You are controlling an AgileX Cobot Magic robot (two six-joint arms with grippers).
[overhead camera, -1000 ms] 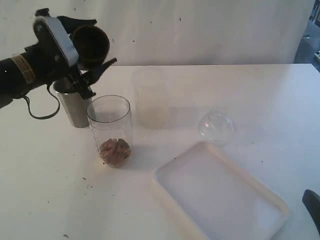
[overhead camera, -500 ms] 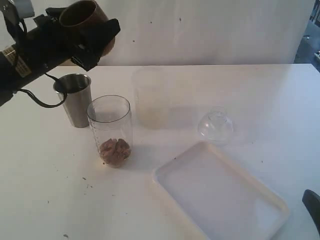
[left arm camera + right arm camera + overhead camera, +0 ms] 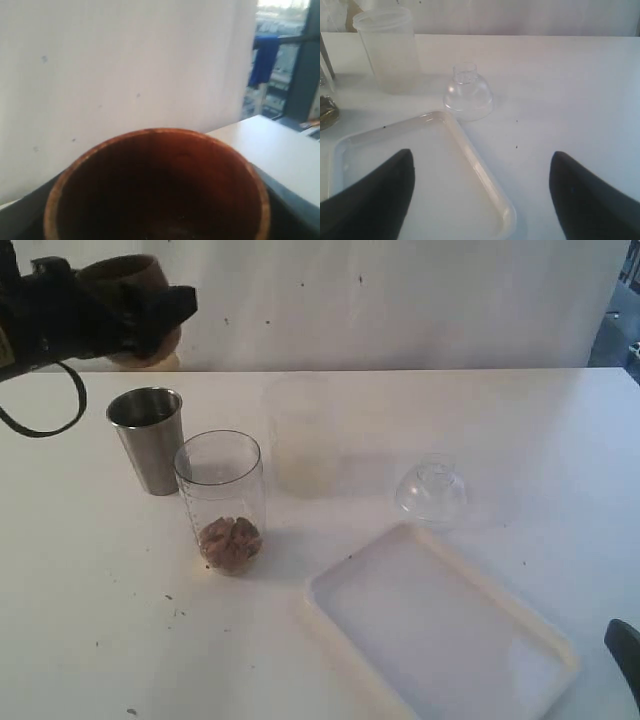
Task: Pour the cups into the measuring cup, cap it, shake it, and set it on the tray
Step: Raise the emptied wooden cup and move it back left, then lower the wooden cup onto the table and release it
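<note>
Left gripper is pinching the wooden cup in the air, far left, probably empty. Steel tumbler is sitting just beside the measuring cup, then dome lid, tray. Right gripper is hovering spread open.

The left arm reaches in from the left edge of the exterior view and is held high, with a black cable looping under its wrist. The left gripper is clamped around the sides of the brown wooden cup, whose mouth faces roughly upward. The right gripper sits low, its two dark fingers spread wide with nothing between them. In the exterior view only its dark tip shows at the lower right corner.
</note>
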